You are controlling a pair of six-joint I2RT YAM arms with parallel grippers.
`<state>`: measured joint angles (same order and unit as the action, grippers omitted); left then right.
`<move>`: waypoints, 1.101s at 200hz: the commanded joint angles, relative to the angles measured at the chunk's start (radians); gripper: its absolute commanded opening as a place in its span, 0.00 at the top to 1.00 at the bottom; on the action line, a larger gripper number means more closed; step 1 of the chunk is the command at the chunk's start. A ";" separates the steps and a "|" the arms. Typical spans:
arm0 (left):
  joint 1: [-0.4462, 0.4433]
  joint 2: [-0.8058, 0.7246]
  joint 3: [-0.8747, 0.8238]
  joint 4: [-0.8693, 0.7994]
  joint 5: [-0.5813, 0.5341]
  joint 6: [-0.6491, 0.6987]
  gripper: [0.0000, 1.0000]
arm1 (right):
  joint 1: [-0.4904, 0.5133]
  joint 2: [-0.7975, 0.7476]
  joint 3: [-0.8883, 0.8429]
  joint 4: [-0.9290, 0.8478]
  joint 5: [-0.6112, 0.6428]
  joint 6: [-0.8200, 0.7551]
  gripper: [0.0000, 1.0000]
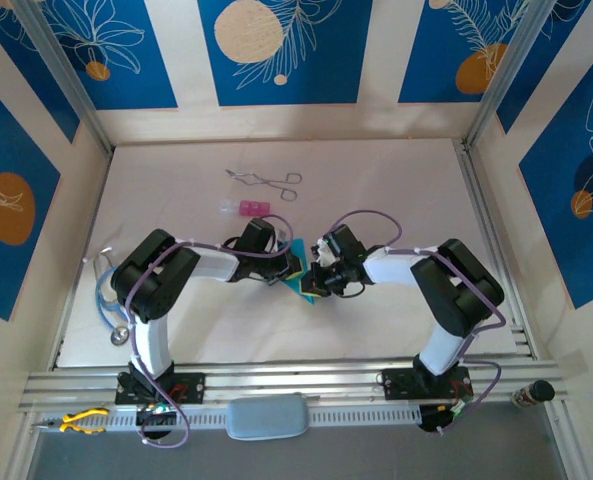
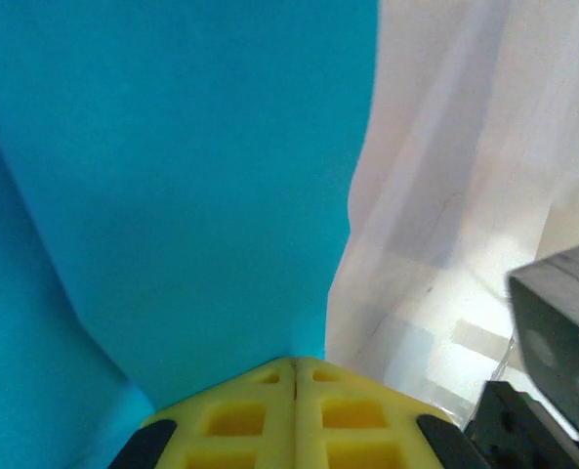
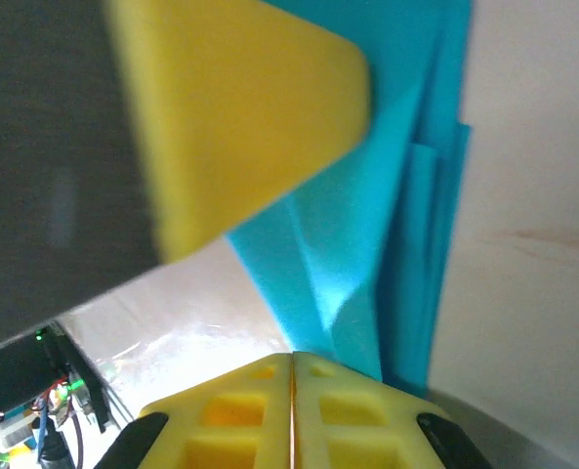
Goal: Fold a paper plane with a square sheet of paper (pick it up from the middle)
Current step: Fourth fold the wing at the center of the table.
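Observation:
The square sheet of paper (image 1: 300,286) is cyan and folded into narrow layers at the table's middle, between the two grippers. My left gripper (image 1: 293,266) comes in from the left. In its wrist view the yellow jaws (image 2: 294,362) are pressed together, and the paper (image 2: 172,195) spreads out from their tips. From the right, my right gripper (image 1: 318,279) meets it. Its jaws (image 3: 292,357) are also shut, and the paper's folded flaps (image 3: 387,244) rise from their tips. One of the left gripper's yellow fingers (image 3: 240,107) is close above. The pinch itself is hidden.
Metal forceps (image 1: 266,182) and a small pink block (image 1: 248,207) lie on the white table behind the grippers. A blue cable with a metal disc (image 1: 107,298) lies at the left edge. Yellow-handled pliers (image 1: 80,420) and a grey pad (image 1: 266,415) sit on the front rail.

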<state>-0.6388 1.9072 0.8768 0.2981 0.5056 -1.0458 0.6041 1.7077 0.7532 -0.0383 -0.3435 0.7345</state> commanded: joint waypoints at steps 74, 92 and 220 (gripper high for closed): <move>-0.009 0.010 -0.009 -0.122 -0.073 0.004 0.93 | -0.004 -0.073 -0.197 0.044 -0.052 -0.013 0.93; -0.009 0.009 -0.009 -0.128 -0.083 0.002 0.94 | -0.005 -0.090 -0.219 0.045 -0.059 -0.014 0.93; -0.013 -0.020 -0.035 -0.102 -0.146 -0.055 0.95 | -0.005 -0.332 -0.222 -0.042 0.016 -0.009 0.94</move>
<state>-0.6567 1.8915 0.8776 0.2687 0.4519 -1.0763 0.5964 1.4284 0.4980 -0.0402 -0.3424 0.7029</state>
